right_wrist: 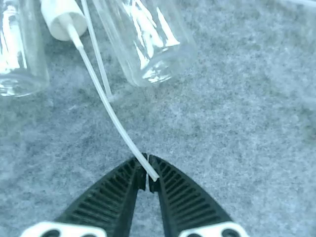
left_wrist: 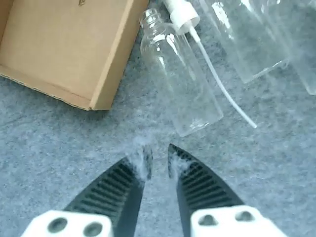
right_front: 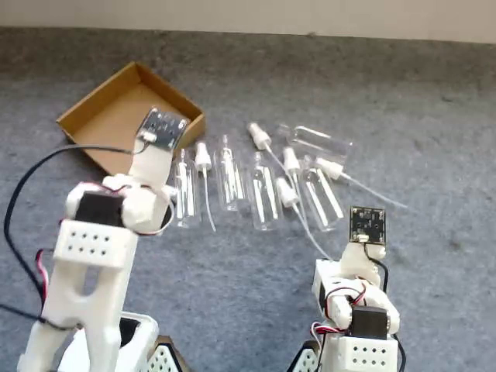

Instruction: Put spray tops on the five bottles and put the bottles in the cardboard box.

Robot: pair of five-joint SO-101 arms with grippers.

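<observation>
High view: five clear bottles (right_front: 227,174) lie on their sides in a loose row on the grey carpet (right_front: 434,116). White spray tops (right_front: 203,157) are scattered among them, thin tubes trailing. The cardboard box (right_front: 108,116) sits just beside one end of the row.

Left wrist view: my left claw (left_wrist: 159,159) hangs over bare carpet, tips parted by a narrow gap with nothing between them. The end bottle (left_wrist: 180,84) lies just ahead, neck uncapped, near the box corner but apart from it. A loose sprayer (left_wrist: 181,15) lies by that neck, its tube running along the bottle's side.

Right wrist view: my right claw (right_wrist: 147,170) is low over the carpet, tips closed to a sliver. The free end of a dip tube (right_wrist: 106,106) lies at them, not held. The tube's white head (right_wrist: 61,17) lies between two bottle bases.
</observation>
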